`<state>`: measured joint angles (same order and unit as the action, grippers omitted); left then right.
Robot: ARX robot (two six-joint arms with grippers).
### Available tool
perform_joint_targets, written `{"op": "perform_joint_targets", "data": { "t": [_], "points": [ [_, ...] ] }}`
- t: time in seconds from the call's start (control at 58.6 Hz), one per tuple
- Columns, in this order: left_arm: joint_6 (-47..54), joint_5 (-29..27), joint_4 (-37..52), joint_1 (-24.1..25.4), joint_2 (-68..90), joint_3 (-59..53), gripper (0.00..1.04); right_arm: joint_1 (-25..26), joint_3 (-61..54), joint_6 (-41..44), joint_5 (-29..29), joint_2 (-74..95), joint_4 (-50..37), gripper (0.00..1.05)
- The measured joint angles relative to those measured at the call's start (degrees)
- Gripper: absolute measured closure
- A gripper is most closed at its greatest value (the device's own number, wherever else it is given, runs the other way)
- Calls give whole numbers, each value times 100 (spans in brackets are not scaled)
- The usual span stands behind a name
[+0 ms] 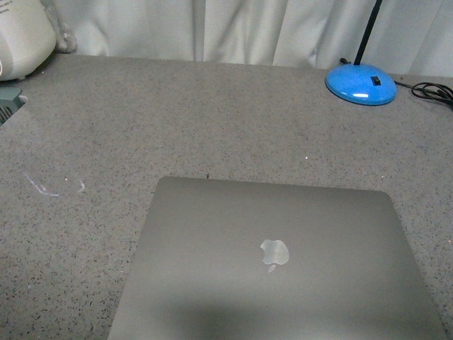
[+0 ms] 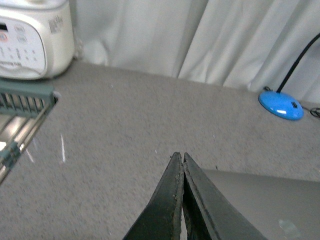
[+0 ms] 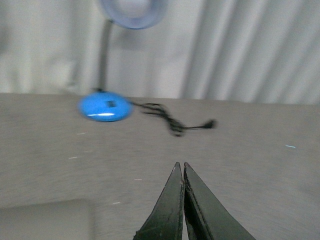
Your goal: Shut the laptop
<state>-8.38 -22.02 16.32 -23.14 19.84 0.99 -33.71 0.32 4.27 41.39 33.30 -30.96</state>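
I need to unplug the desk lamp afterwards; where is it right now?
In the front view the blue lamp base stands at the far right of the table, against the white curtain and beyond the closed laptop, with its black cord trailing off right.

Soft, even, rather dim light falls from overhead across the speckled grey bench (image 1: 212,113), and the front view is fairly sharp though grainy; a broad dull shadow darkens the laptop (image 1: 283,269) lid toward 6 o'clock, while its logo (image 1: 274,253) gleams pale. The blue lamp base (image 1: 360,83), at 1 o'clock, carries a small white glare spot. The left wrist view is moderately clear, with the near dark fingers (image 2: 172,200) soft, whereas the right wrist view is smeared throughout, lamp base (image 3: 105,108) and cable (image 3: 170,117) blurred.
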Motion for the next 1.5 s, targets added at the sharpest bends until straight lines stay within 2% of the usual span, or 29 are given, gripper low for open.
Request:
{"op": "perform_joint_targets", "data": {
  "t": [0.068,0.137,0.205,0.29,0.393,0.461,0.546,0.598,0.683,0.786,0.956,1.503],
  "points": [
    [385,258,-138,273,-402,-2,101,411,0,-179,-1025,-767,651,103],
    [577,398,-935,435,-1167,-2,101,772,0,-264,-1615,-1263,1075,103],
    [669,616,-1285,619,-1576,-2,101,1211,0,-315,-2109,-1631,1408,103],
    [723,861,-1432,901,-1757,-2,101,1567,0,-345,-2400,-2009,1799,103],
    [752,1117,-1510,1193,-1849,-2,101,1794,0,-356,-2621,-2850,2776,103],
    [774,1287,-1537,1342,-1878,-2,101,1978,0,-361,-2846,-3080,2898,103],
    [800,2111,-1620,2048,-1952,-2,101,2232,0,-365,-3060,-3209,2966,103],
    [796,2122,-1631,2264,-1961,-2,101,2413,0,-367,-3222,-3248,3005,103],
    [798,2179,-1631,2282,-1963,-2,101,3042,0,-369,-4033,-3272,3104,103],
    [798,2175,-1631,2282,-1963,-2,101,3331,2,-372,-4081,-3307,3104,103],
    [793,2188,-1631,2293,-1963,-2,100,3353,2,-367,-4124,-3305,3106,103],
    [798,2188,-1631,2293,-1965,-2,7,3357,2,-369,-4129,-3305,3104,12]
  ]
}}
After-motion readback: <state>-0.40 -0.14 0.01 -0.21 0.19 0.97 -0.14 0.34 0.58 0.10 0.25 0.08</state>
